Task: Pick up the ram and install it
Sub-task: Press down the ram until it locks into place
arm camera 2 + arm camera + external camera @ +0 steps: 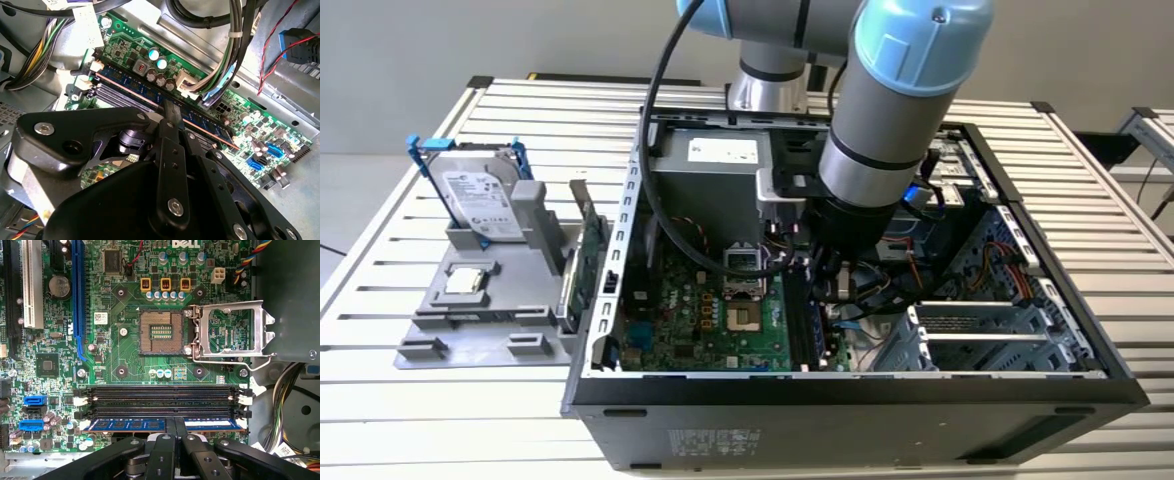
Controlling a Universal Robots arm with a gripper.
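The gripper (175, 427) is closed on the ram (135, 424), pinching it at mid-length so the stick stays level and both ends meet the slot together. In both wrist views the ram (197, 114) stands edge-down in the slot nearest the gripper, seemingly partly seated. The empty slots (160, 399) lie just beside it, toward the open CPU socket (160, 331). In the exterior view the arm (887, 130) reaches straight down into the case (854, 400).

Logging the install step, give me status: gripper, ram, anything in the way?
Gripper down inside the case, jaws shut on the ram. Ram standing in a memory slot beside three empty slots. Cables close by, none across the slot.
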